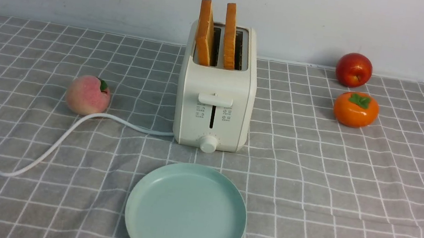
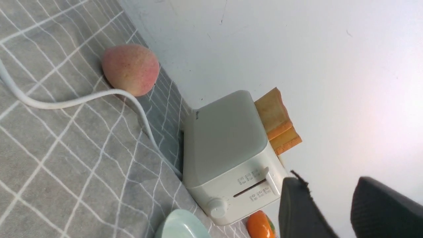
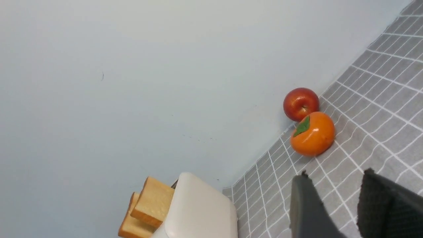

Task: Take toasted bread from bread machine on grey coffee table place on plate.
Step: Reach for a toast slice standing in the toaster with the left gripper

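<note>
Holding nothing, both my left gripper (image 2: 325, 180) and right gripper (image 3: 337, 173) stand parted, fingertips touching nothing; beyond them, two toast slices (image 1: 229, 38) poke up from the toaster (image 1: 217, 82), well apart from either gripper.

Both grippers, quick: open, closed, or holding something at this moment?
Left gripper: open, nothing between its jaws.
Right gripper: open, nothing between its jaws.

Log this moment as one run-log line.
toast: both slices in toaster | plate: empty, in front of toaster | left jaws: open, holding nothing | right jaws: open, holding nothing | transfer: not yet done
</note>
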Robot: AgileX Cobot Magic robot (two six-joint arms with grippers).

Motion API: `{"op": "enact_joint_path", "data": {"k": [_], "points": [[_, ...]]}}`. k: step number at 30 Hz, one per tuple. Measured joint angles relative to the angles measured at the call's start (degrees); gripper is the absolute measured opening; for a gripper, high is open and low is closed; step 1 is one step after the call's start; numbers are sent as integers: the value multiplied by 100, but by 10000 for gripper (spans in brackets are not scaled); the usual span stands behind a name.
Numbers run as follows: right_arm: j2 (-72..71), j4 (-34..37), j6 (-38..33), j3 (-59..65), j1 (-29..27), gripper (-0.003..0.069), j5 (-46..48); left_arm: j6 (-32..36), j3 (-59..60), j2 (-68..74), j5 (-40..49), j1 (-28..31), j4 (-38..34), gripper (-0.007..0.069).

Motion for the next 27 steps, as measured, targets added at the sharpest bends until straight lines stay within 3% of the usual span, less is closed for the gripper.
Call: {"op": "enact_joint_path", "data": {"k": [4, 8, 9, 10, 13, 15, 16, 18, 22, 27], "points": [[0, 56, 231, -491, 77, 235, 301, -83, -44, 0, -900, 0, -80, 218], [204, -609, -8, -2077, 238, 175, 1493, 133, -700, 0, -1112, 0, 141, 94], [494, -902, -143, -2742, 266, 130, 2038, 317, -1060, 0, -1014, 0, 388, 30], [818, -1074, -202, -3507, 281, 87, 2786, 544, -1518, 76, -785, 0, 616, -13], [1766, -1261, -414, -5010, 286, -6, 4473, 893, -2617, 675, 450, 0, 1082, -14], [2343, -1305, -677, -5715, 286, -17, 5403, 979, -3308, 1279, 1668, 0, 1303, -14], [2465, -1319, -746, -5780, 286, -17, 5504, 996, -3383, 1353, 1800, 0, 1352, -14], [3171, -1342, -1145, -6353, 286, -15, 6591, 1097, -4315, 2457, 3397, 0, 1659, -14], [3752, -1172, -1688, -6466, 286, -8, 7434, 1702, -5354, 4181, 4709, 0, 1921, -14], [3875, -604, -2032, -6152, 286, -4, 7480, 2928, -6188, 6064, 4965, -11, 1336, -14]]}}
